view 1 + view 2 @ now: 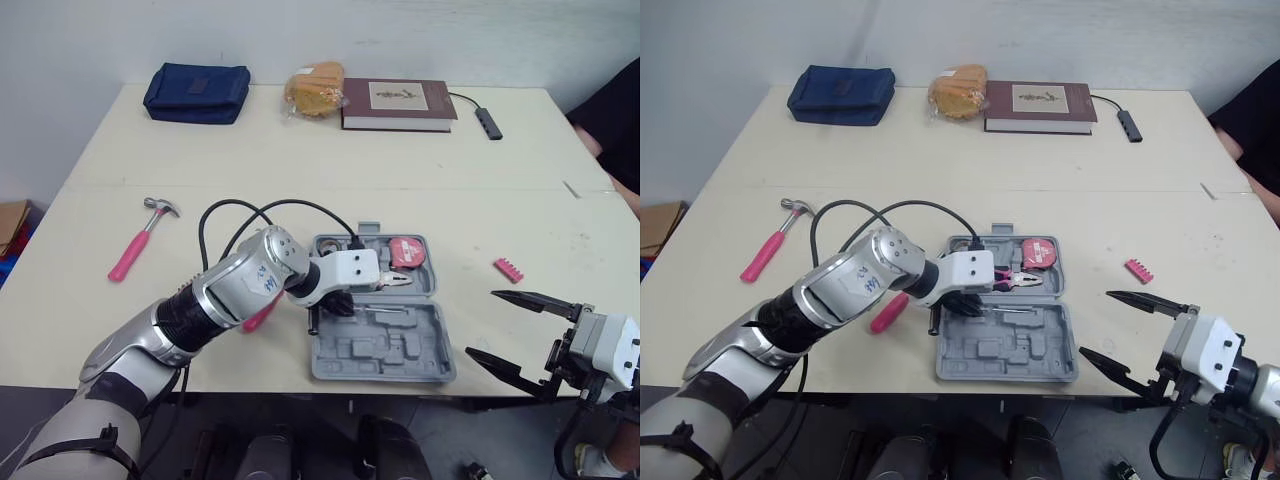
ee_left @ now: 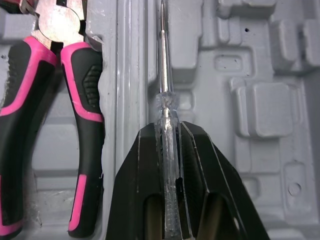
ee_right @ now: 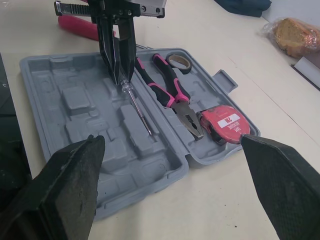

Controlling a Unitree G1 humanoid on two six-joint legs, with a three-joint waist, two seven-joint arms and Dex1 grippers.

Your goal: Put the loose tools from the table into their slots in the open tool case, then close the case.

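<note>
A grey moulded plastic tool case (image 1: 385, 352) lies open near the front edge of a pale beige table (image 1: 300, 150).

The left gripper (image 2: 167, 127) hangs over the case. Its two black fingers are closed tight on the clear plastic handle of a thin-shafted screwdriver (image 2: 165, 107). The screwdriver slants down over the near half of the case, just beside the hinge ridge. Its tip is at the moulded tray, but whether it touches cannot be told.

The far half of the case holds three things:
- pink-and-black-handled pliers (image 3: 177, 97), lying just across the ridge from the screwdriver
- a red tape measure (image 3: 225, 122) past the pliers' nose
- a small dark roll of tape (image 3: 177, 61) beside the pliers' handles

Loose tools lie on the table:
- A pink-handled hammer (image 1: 142, 238) lies well to the left of the case.
- A small pink ridged bit holder (image 1: 508, 269) lies to the right of the case.
- A pink tool handle (image 1: 887, 313) lies just beside the case's left edge, partly hidden under the left arm.

The right gripper (image 1: 483, 323) hovers at the table's near right corner, apart from the case. Its fingers are spread wide and hold nothing.

At the far edge of the table sit a navy fabric pouch (image 1: 197, 92), a bagged loaf of bread (image 1: 315, 88) and a maroon hardcover book (image 1: 398, 103).
</note>
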